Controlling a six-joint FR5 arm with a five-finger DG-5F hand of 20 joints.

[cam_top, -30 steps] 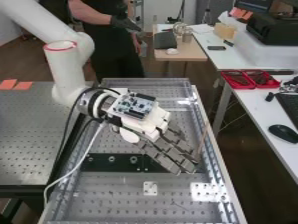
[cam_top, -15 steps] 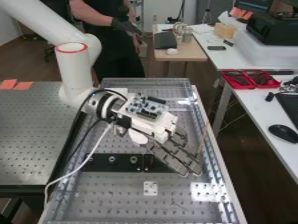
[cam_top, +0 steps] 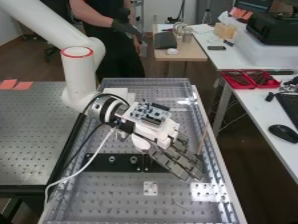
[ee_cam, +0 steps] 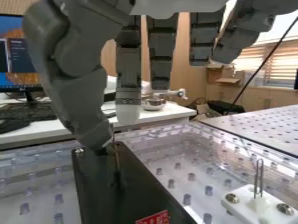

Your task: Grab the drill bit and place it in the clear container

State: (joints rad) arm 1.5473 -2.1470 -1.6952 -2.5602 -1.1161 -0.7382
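Well, my hand [cam_top: 179,161]: over the black plate [cam_top: 122,162]
Fingers: straight, slightly apart
Drill bit [ee_cam: 116,161]: upright at the black plate, beside my thumb

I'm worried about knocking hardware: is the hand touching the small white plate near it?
Apart. In the high view, a strip of the perforated surface shows between the hand and the small white plate.

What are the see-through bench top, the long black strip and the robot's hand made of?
The bench top looks like glossy clear plastic: it is see-through and glints. The black strip has a smooth satin face: painted metal or plastic, I can't say. The hand, dull grey, suggests plastic or coated metal.
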